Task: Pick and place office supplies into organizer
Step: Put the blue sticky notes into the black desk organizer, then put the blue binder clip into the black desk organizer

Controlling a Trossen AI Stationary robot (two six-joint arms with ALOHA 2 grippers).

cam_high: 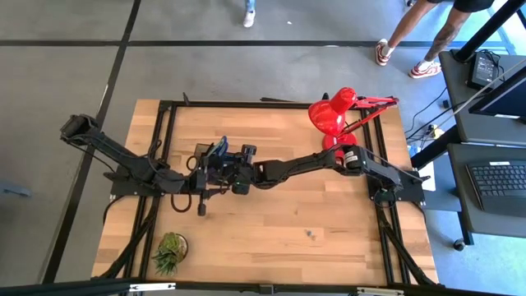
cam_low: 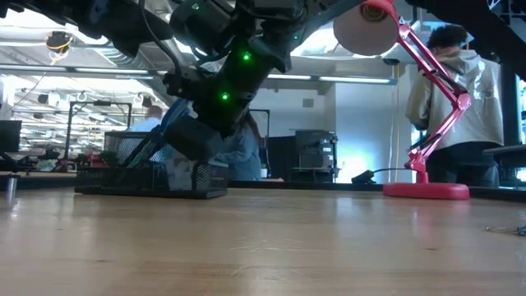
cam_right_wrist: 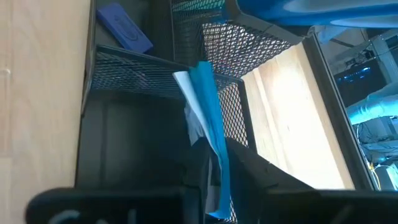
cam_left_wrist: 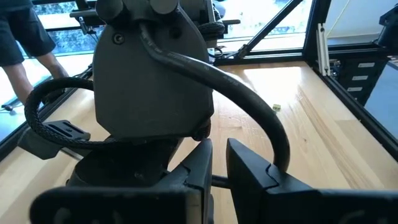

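Right gripper is clamped on the sticky-note pad, holding it edge-on right over the organizer, above the low compartment as far as the right wrist view shows. Pinch is across the pad's faces near one end; the free end sticks out past the fingers towards the mesh wall.

Handling call: the pad is light and thin, a paper stack. It is stiff enough across the faces to take the squeeze but floppy along its length. A pale sheet is peeling away from the cyan ones at the free end, so loose leaves could fan out or snag the mesh. Face-to-face near the bound edge is the right hold. A grip on the sheet edges would shear the stack.

A blue block-like item already lies inside the tray. Blue handles show at the taller cup end, probably the scissors.

Left gripper is held up well above the bench, right up against the right arm's wrist. Its fingers stand a narrow gap apart, nothing between them.

Risk, as I read it: the two wrists are crowded together over the tray.
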